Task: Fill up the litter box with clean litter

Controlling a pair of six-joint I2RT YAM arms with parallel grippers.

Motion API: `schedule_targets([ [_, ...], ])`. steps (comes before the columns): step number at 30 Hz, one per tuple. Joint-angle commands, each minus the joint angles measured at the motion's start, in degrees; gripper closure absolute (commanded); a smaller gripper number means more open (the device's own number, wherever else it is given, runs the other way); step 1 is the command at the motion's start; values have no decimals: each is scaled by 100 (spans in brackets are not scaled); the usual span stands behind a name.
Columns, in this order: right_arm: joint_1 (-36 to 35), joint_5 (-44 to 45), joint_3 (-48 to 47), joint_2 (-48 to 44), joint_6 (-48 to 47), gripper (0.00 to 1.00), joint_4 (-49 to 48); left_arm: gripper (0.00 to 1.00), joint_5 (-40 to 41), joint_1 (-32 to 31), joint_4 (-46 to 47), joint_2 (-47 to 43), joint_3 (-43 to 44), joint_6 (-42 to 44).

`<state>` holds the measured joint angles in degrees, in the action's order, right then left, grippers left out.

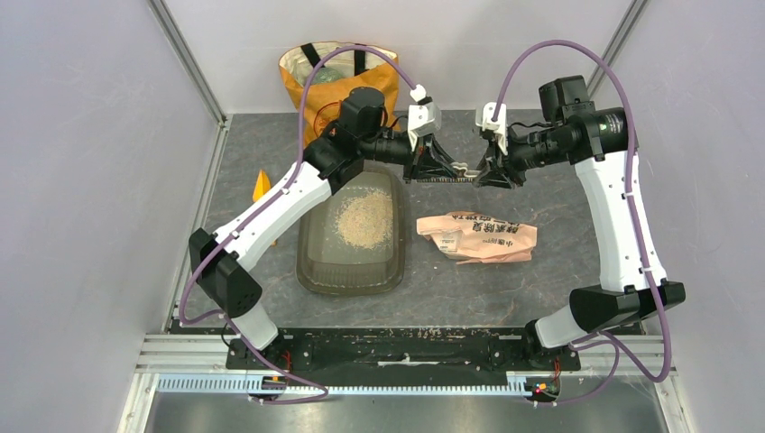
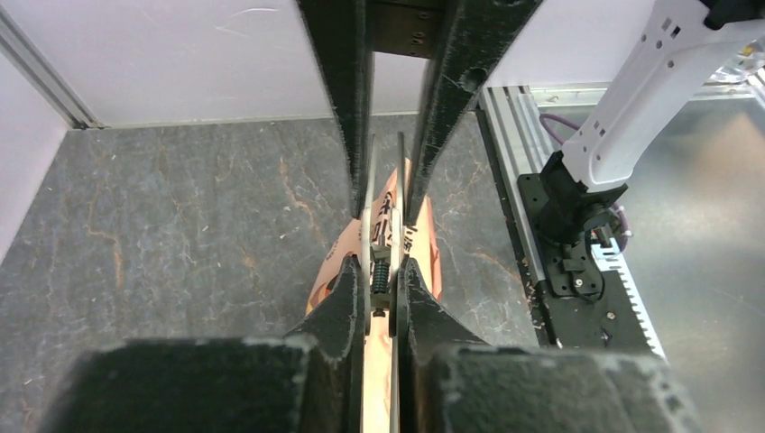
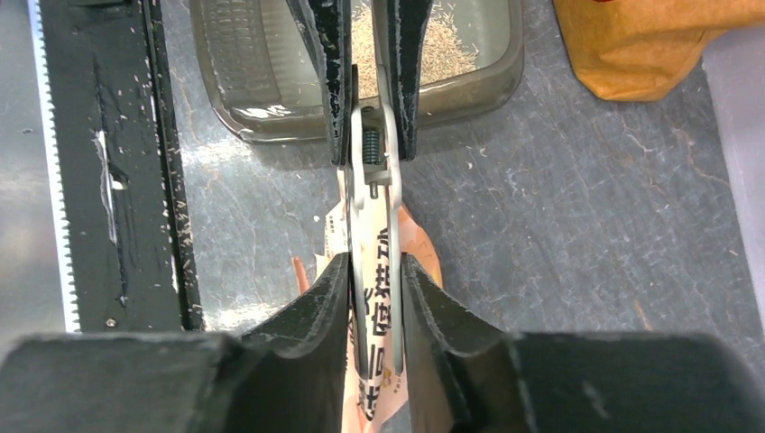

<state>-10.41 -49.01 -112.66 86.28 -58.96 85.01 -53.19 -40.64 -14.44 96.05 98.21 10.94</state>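
Left pincer [image 1: 439, 168] and right pincer [image 1: 492, 169] tip to tip above worktop [image 1: 541, 298], left clamped on one clip [image 1: 461, 168], right slightly open around it. Bag [image 1: 478, 236] flat below. Box [image 1: 311, 266] to their left, nearer left arm, long axis near-far. Litter [image 1: 364, 216] heaped in far half.

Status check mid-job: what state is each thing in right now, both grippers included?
litter box: upright on the table, partly filled.
clean litter: loose heap in the box's far half.
printed bag: lying flat, crumpled, beside the box.
orange tote bag: upright, mouth open.
metal spring tool: in the air between both grippers.
left gripper: fingers shut on the tool.
right gripper: fingers slightly open around the tool.
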Motion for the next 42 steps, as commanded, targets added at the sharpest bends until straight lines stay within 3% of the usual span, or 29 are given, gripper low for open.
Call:
schedule_targets([
  [1, -39, 69, -109, -91, 317, 58, -58, 98, 222, 9, 87, 58, 185, -171],
  [6, 135, 205, -448, 176, 636, 39, 156, 98, 195, 259, 1010, -205, -537, -835],
  [9, 276, 238, -366, 203, 698, 28, 210, 98, 109, 425, 1095, -238, -798, -782],
  [14, 514, 581, -18, 462, 375, 20, 506, 98, -118, 735, 1175, -384, -1385, -310],
  [17, 516, 921, 323, 630, 99, 18, 566, 98, -258, 785, 654, -453, -1468, 362],
  [24, 497, 1559, 1746, 645, -107, 14, -318, 98, -314, 787, 310, -521, -1774, 781],
  [29, 504, 1892, 2211, 906, -198, 23, -494, 98, -309, 768, 242, -255, -1729, 833],
  [39, 547, 2143, 2819, 700, -367, 64, -837, 98, -528, 593, 10, 320, -1589, 1235],
  [42, 624, 2114, 2947, 599, -412, 81, -878, 98, -502, 521, 241, 401, -1718, 1176],
])
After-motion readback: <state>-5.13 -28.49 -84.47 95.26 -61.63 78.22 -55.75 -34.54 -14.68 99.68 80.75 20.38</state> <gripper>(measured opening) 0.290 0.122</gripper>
